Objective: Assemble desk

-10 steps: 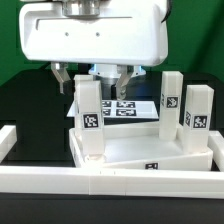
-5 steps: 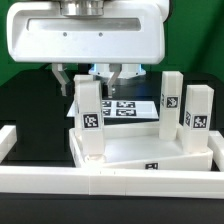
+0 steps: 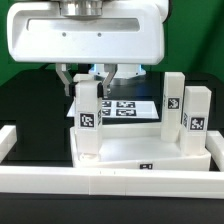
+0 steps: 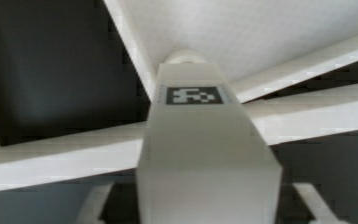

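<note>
The desk's wide white panel (image 3: pixel 130 150) lies flat near the front rail. A square white leg (image 3: pixel 89 122) with a black-and-white tag stands upright on the panel's corner at the exterior view's left. My gripper (image 3: pixel 88 78) is at the top of this leg, one finger (image 3: pixel 67 79) on each side, and the jaws are shut on it. In the wrist view the same leg (image 4: pixel 197 130) runs between my fingers (image 4: pixel 94 203), with the panel (image 4: pixel 318 105) below it. Two more legs (image 3: pixel 172 100) (image 3: pixel 197 112) stand upright at the exterior view's right.
Long white rails (image 3: pixel 100 182) frame the black surface along the front and sides. The marker board (image 3: pixel 127 108) lies flat behind the panel. The arm's large white body (image 3: pixel 90 35) fills the upper part of the exterior view.
My fingers have drawn inward from wide open and now press on the sides of the left leg's top. The legs and panel have shifted and turned slightly.
</note>
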`<state>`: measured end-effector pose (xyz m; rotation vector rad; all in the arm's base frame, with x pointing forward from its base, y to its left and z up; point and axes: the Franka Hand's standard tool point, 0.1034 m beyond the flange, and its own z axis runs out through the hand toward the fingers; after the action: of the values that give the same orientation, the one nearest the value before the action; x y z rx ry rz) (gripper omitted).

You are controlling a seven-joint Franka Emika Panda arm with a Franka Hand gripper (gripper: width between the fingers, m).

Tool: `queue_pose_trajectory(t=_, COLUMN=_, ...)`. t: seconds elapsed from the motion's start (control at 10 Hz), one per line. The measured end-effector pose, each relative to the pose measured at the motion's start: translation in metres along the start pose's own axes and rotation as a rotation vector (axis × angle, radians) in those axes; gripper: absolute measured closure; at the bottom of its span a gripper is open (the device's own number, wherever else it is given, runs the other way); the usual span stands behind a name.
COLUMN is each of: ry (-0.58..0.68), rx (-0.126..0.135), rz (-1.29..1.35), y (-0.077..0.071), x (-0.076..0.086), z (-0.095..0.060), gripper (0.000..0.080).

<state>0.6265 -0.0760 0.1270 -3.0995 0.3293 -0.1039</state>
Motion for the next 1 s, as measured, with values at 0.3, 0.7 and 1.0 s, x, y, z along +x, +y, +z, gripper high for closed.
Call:
queue_pose_trajectory(t=0.3, ry=-0.008, rx=0.004, rz=0.324, y=0.0063, x=-0.0008, z=0.0011, gripper=0.0506)
queue_pose_trajectory(t=0.7, ry=-0.012, rx=0.0, rz=0.743, y=0.0087, x=-0.0018, z=0.0018, gripper=0.0506)
queue_pose_trajectory(t=1.0, ry=-0.032, rx=0.0, rz=1.088, y=0.0077, x=-0.0033, z=0.0028, gripper=0.0506)
